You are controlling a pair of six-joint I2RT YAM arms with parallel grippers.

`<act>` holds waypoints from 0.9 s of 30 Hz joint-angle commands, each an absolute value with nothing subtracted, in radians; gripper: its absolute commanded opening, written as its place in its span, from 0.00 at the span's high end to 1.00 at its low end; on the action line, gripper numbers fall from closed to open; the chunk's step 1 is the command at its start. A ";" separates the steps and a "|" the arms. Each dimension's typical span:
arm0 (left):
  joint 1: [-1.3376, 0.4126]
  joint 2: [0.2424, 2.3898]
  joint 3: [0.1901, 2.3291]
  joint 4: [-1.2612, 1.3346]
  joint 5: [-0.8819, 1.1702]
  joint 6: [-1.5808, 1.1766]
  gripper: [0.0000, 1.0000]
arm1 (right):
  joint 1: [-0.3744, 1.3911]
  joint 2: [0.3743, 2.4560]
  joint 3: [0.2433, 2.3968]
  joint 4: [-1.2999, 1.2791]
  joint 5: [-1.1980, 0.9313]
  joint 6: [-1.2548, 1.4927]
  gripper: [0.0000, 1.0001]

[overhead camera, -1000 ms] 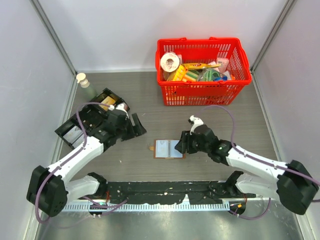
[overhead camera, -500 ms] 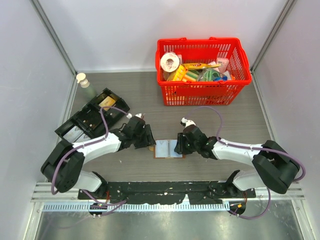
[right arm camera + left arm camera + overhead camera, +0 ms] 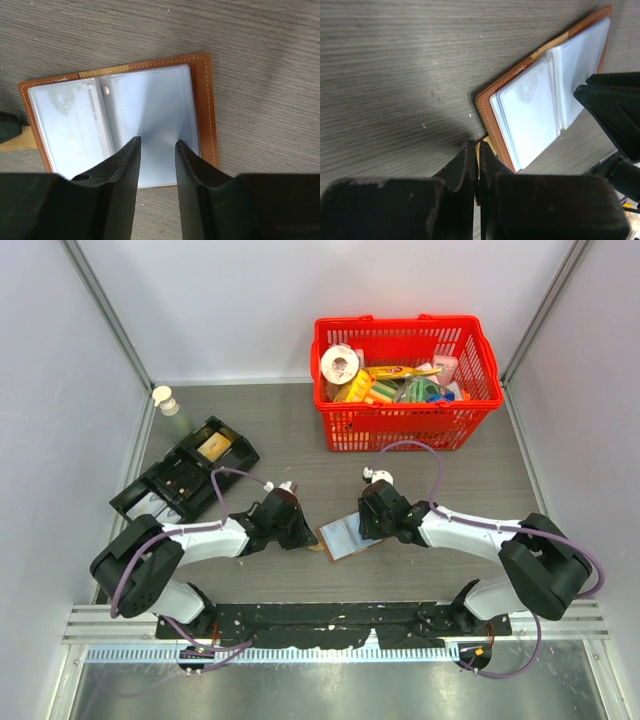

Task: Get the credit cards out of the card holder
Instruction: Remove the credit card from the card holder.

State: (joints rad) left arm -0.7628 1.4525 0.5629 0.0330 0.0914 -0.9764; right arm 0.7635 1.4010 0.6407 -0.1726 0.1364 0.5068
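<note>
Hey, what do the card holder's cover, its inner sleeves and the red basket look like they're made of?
The card holder: cover looks like tan leather or an imitation, matte, with pale stitching along the edge. The sleeves: clear, faintly glossy plastic; a printed card shows through one. The basket: red moulded plastic, judging by its uniform lattice walls.

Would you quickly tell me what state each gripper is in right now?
Left gripper: closed, pinching the tab of the card holder.
Right gripper: open, fingers apart over the card holder.
</note>
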 commanded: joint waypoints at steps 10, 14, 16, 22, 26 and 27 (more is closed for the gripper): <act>-0.834 1.431 0.499 0.081 0.072 -1.046 1.00 | 0.848 1.315 0.701 -0.230 0.159 0.428 0.36; -0.845 1.436 0.499 0.084 0.063 -1.052 1.00 | 0.966 1.342 0.727 -0.227 0.245 0.411 0.34; -0.848 1.431 0.497 0.084 0.058 -1.057 1.00 | 1.006 1.371 0.742 -0.230 0.268 0.413 0.33; -0.851 1.419 0.482 0.084 0.048 -1.063 1.00 | 1.081 1.451 0.770 -0.245 0.317 0.413 0.32; -0.853 1.417 0.476 0.083 0.046 -1.066 1.00 | 1.106 1.508 0.785 -0.278 0.365 0.414 0.32; -0.854 1.417 0.476 0.083 0.046 -1.065 1.00 | 1.108 1.511 0.788 -0.287 0.380 0.417 0.33</act>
